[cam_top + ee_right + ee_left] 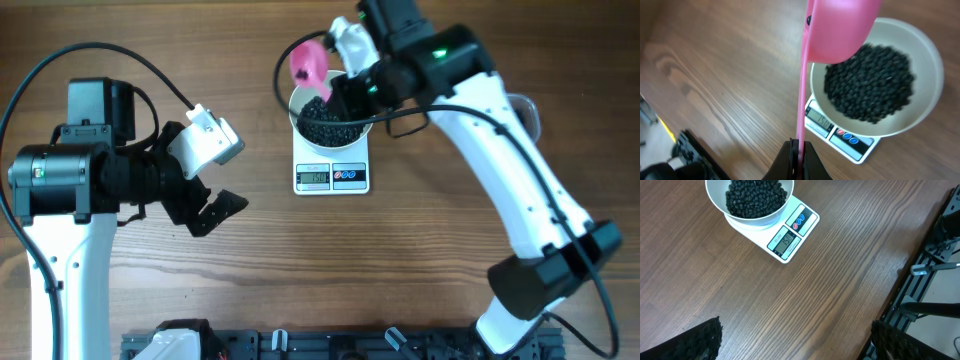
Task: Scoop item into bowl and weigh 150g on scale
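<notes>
The white bowl point(300, 98) stands on the small white scale point(332, 176) at the back middle of the table, holding a heap of black beads, the item point(327, 124). My right gripper point(347, 82) is shut on the handle of a pink scoop point(308, 64), whose cup hangs tilted over the bowl's back left rim. From the right wrist, the scoop point(840, 25) hovers above the beads point(870, 82), the bowl point(927, 97) and the scale point(840, 134), with the gripper point(799, 150) clamped on the thin handle. My left gripper point(207, 212) is open and empty over bare wood, left of the scale point(790, 237).
A clear tub point(525, 108) shows partly behind the right arm at the back right. A black rail point(330, 345) runs along the table's front edge, seen also in the left wrist view as the rail point(930, 270). Bare wood lies between the left gripper point(797, 342) and the bowl point(715, 200).
</notes>
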You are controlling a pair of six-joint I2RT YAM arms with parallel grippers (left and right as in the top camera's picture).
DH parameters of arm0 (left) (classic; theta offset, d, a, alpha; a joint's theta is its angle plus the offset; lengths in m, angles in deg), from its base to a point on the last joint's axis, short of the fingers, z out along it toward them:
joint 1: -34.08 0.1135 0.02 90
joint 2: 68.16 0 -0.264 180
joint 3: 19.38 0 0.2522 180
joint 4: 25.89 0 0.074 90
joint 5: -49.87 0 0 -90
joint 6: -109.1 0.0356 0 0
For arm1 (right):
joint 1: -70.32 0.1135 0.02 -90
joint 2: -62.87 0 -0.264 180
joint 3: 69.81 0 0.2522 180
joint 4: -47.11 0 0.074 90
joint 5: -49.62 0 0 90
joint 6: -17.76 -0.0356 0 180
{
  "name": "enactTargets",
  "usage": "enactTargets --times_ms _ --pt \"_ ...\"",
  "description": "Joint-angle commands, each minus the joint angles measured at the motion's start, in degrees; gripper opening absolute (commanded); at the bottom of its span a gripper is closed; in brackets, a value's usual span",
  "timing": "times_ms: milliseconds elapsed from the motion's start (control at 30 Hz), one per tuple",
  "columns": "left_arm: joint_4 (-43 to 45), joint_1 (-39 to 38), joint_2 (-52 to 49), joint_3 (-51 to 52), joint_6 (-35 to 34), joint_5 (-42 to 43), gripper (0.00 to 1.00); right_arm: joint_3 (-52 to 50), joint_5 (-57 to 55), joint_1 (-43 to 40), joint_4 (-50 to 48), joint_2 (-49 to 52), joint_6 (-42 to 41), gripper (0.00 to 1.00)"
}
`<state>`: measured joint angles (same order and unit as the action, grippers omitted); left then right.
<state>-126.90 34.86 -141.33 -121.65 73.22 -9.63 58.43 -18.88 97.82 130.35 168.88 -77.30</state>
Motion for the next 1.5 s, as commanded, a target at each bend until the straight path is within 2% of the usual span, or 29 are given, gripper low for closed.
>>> enactTargets --times_ms 0,333,833,1000,1233,1467 --pt "-0.07 0.31 0.57 -0.81 0.55 0.44 1.00 -0.31 2.60 -3.93 -0.66 -4.46 -1.29 0.04" --pt "-0.07 0.31 0.57 -0.81 0.55 0.44 1.00 -0.33 1.05 -14.91 4.22 -6.29 2.12 0.04" --pt "-0.07 0.31 0.57 -0.81 0.55 0.44 1.00 -0.33 -14.49 -28.46 18.62 -6.27 6.58 0.04" --pt "-0.07 0.31 0.57 -0.81 0.55 0.44 1.00 -0.50 -22.91 -30.60 22.69 -6.27 6.54 0.04" --pt "-0.07 0.31 0.57 -0.81 0.55 0.44 1.00 -1.77 -29.70 -30.75 22.69 -5.88 6.58 0.04" --pt "-0.07 0.31 0.57 -0.81 0.55 0.44 1.00 -9.33 -34.14 -30.49 21.51 -5.84 6.38 0.04"
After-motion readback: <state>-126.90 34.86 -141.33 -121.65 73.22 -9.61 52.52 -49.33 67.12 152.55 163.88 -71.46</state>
